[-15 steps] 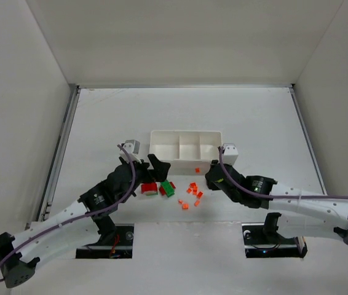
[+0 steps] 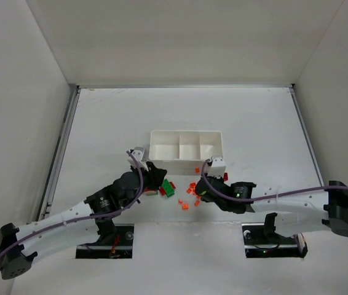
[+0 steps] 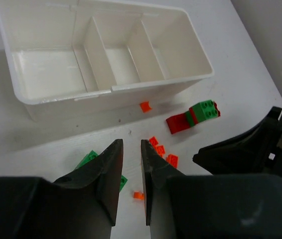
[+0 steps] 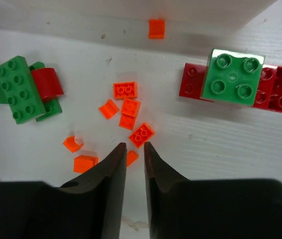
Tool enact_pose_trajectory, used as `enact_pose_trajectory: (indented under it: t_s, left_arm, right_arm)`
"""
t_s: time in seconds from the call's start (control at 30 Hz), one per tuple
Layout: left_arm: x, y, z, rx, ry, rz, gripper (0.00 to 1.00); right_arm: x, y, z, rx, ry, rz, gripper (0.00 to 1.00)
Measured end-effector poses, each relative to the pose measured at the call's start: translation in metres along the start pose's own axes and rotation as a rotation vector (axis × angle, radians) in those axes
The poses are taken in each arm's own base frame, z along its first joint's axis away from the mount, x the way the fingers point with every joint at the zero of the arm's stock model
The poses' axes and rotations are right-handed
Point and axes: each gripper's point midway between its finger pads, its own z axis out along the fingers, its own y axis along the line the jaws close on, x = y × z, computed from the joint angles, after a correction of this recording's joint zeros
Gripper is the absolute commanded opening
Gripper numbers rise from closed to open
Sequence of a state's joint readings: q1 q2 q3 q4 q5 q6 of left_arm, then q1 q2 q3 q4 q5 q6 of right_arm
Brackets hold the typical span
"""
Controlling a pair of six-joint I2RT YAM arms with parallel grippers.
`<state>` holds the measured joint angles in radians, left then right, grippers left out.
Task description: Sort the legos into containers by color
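The white tray (image 2: 186, 147) has three bare compartments (image 3: 51, 69). In front of it lie the legos: a green brick (image 2: 168, 189) (image 4: 19, 89) with a red arch (image 4: 46, 82), several tiny orange pieces (image 2: 192, 190) (image 4: 128, 107), one orange piece (image 4: 156, 28) by the tray wall, and a green-on-red stack (image 4: 233, 79) (image 3: 193, 117). My left gripper (image 3: 131, 144) (image 2: 157, 178) hovers slightly open over the table between the green brick and the orange pieces, holding nothing. My right gripper (image 4: 135, 146) (image 2: 201, 187) hangs just above the orange cluster, jaws slightly apart, an orange piece (image 4: 131, 157) on the table beneath them.
The right arm's black wrist (image 3: 250, 149) sits close to my left gripper's right side. The tray's front wall (image 3: 106, 97) stands just beyond the bricks. White walls enclose the table on three sides.
My left gripper has closed most of the way from wide open and shifted right over the red and green bricks. The right arm has swung left and down to the orange pieces.
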<state>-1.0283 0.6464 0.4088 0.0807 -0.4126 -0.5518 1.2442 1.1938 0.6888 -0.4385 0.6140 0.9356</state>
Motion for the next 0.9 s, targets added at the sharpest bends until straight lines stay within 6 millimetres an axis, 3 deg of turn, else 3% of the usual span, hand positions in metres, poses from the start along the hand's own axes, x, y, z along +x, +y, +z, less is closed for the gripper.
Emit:
enact_pose_trajectory:
  t_s: [0.1,0.27,0.47,0.63,0.9]
  left_arm:
    - [0.016,-0.005,-0.005,0.037,0.045,0.029,0.24]
    - [0.045,-0.025,-0.014,0.123,0.138,0.092,0.32]
    - [0.073,-0.040,-0.021,0.182,0.218,0.160,0.35]
    - [0.081,-0.034,-0.019,0.165,0.234,0.174,0.36]
    - [0.090,-0.034,-0.022,0.180,0.249,0.180,0.37]
  right_arm:
    - [0.013,0.000,0.007,0.026,0.023,0.000,0.47]
    - [0.035,-0.003,0.020,0.075,0.064,-0.020,0.57]
    - [0.044,-0.002,0.031,0.092,0.073,-0.012,0.51]
    - [0.050,-0.006,0.034,0.092,0.072,0.003,0.45]
    - [0.042,-0.004,0.040,0.081,0.048,0.046,0.45]
